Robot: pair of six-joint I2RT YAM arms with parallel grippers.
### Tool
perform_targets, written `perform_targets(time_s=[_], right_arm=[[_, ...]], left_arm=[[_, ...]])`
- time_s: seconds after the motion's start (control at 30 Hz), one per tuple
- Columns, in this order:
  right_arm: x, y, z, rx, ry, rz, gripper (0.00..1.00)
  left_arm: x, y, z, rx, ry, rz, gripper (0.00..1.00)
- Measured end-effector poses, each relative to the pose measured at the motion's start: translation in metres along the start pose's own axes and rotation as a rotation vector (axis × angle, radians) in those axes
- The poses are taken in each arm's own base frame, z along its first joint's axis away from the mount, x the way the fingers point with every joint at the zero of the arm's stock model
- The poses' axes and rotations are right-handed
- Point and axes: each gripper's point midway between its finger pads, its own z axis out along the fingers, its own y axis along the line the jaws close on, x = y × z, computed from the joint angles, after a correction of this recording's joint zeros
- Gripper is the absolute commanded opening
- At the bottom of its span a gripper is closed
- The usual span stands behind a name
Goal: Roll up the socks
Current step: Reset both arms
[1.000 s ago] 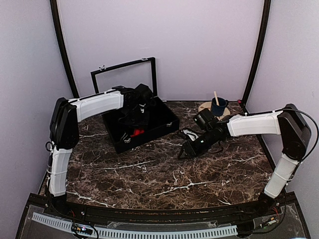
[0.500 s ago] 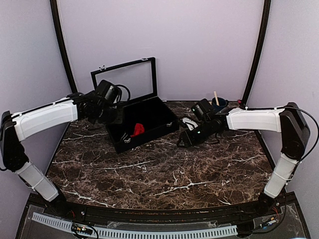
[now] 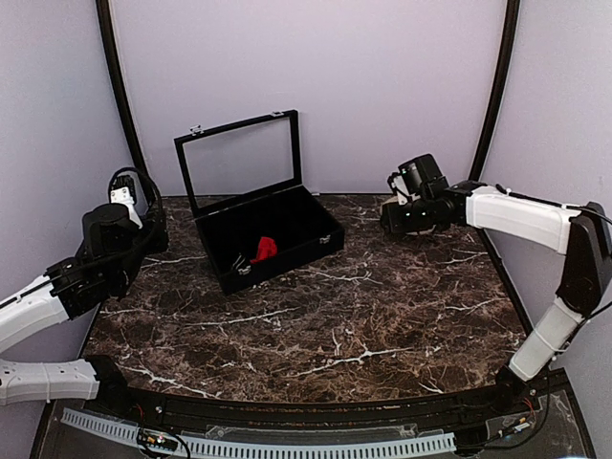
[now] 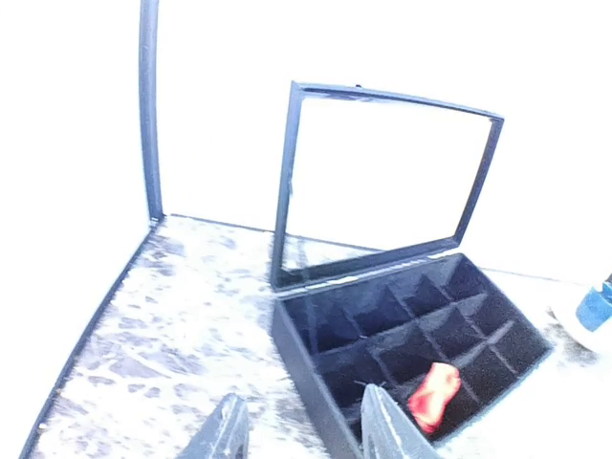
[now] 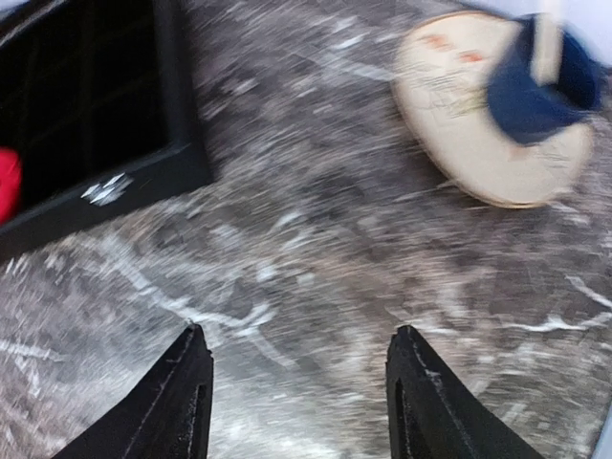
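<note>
socks stowed in the case, both hands empty and out to the sides
the socks [image 3: 263, 250] lie as one red bundle in a near-side compartment of the open black case [image 3: 279, 270], toward the far left corner of the counter [image 3: 335, 325]. the left hand [image 4: 299, 406] hangs by the left edge, fingers spread, gripping nothing. the right hand [image 5: 298, 335] hovers near the far right corner, likewise spread and empty. the task looks about finished; any next move calls only for keeping clear of the case.
</note>
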Motion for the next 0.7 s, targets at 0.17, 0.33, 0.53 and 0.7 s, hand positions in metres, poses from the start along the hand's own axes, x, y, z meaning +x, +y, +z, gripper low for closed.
perform_targets(time_s=[0.17, 0.33, 0.53, 0.7], right_arm=[[-0.025, -0.063, -0.040, 0.217, -0.137, 0.094, 0.68], [-0.017, -0.093, -0.076, 0.340, -0.216, 0.120, 0.69], [0.009, -0.117, -0.104, 0.436, -0.254, 0.146, 0.68], [0.017, -0.125, -0.124, 0.449, -0.294, 0.176, 0.70]], left_arm=[[0.007, 0.012, 0.001, -0.055, -0.007, 0.051, 0.44], [0.012, 0.017, -0.002, -0.060, -0.011, 0.110, 0.45], [0.023, 0.017, -0.004, -0.024, 0.003, 0.164, 0.45], [0.028, 0.017, -0.006, -0.008, 0.008, 0.179, 0.45]])
